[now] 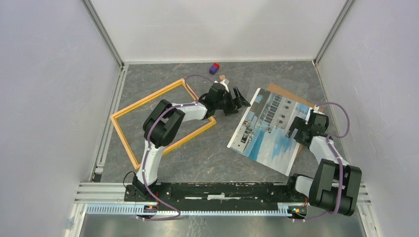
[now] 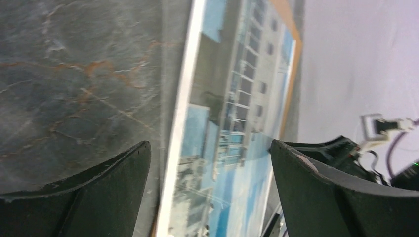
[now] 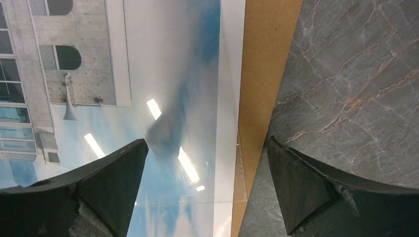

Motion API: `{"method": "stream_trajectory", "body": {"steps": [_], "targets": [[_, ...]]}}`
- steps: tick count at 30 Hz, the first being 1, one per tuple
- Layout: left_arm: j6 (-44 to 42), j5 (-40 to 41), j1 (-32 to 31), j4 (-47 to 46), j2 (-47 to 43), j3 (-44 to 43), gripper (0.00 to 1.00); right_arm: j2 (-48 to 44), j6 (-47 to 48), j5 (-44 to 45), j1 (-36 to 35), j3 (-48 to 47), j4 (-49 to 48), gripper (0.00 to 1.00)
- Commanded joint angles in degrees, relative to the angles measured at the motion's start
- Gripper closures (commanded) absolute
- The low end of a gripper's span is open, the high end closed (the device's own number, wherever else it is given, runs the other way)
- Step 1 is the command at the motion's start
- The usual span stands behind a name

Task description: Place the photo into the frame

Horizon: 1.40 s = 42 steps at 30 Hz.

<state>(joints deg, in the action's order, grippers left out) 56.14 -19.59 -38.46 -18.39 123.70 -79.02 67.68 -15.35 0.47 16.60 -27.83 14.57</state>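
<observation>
The photo (image 1: 269, 131), a glossy print of white buildings under blue sky, lies face up right of centre on a brown backing board (image 1: 286, 94). The frame (image 1: 148, 98), thin orange-yellow wood, lies flat to the left, holding nothing. My left arm crosses its right corner. My left gripper (image 1: 243, 100) hangs open just off the photo's upper left edge; its wrist view shows the photo (image 2: 232, 123) between the spread jaws (image 2: 210, 143). My right gripper (image 1: 294, 132) is open above the photo's right edge. Its jaws (image 3: 206, 142) straddle the photo (image 3: 163, 74) and the board's strip (image 3: 264, 74).
A small purple and red block (image 1: 214, 68) sits near the back wall, a small brown piece (image 1: 223, 78) just beside it. A clear sheet seems to lie over the photo. White walls enclose the grey marbled table (image 1: 207, 153) on three sides.
</observation>
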Motion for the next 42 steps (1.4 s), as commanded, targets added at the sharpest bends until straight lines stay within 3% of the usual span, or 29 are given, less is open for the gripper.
{"method": "stream_trajectory", "body": {"steps": [1, 7, 13, 21, 32, 40, 42], "targets": [[-1.43, 2.46, -0.73, 8.25, 4.22, -5.08, 0.04, 1.16, -0.64, -0.37, -0.21, -0.55, -2.84, 0.02], [5.27, -4.07, -0.94, 2.82, 5.11, -4.20, 0.04, 2.11, -0.77, -3.38, -0.24, -0.21, -4.12, 0.02], [17.17, -13.02, -0.33, -11.47, 7.13, -4.30, 0.06, 3.25, -0.81, -6.42, -0.17, 0.15, -4.67, 0.02], [30.86, -14.79, 0.66, -31.39, 7.25, -1.06, 0.14, 2.77, -0.70, -6.91, -0.20, 0.49, -4.74, 0.02], [29.65, -12.26, 0.14, -28.54, 6.81, 0.82, 0.31, 2.24, -0.58, -7.24, -0.24, 0.59, -4.79, 0.02], [35.95, -10.37, -0.74, -36.63, 9.62, 2.12, 0.41, 2.02, -0.64, -7.22, -0.21, 0.58, -4.88, 0.02], [33.90, -10.04, -0.92, -34.41, 9.20, 1.99, 0.44, 1.97, -0.62, -7.18, -0.24, 0.59, -4.86, 0.02]]}}
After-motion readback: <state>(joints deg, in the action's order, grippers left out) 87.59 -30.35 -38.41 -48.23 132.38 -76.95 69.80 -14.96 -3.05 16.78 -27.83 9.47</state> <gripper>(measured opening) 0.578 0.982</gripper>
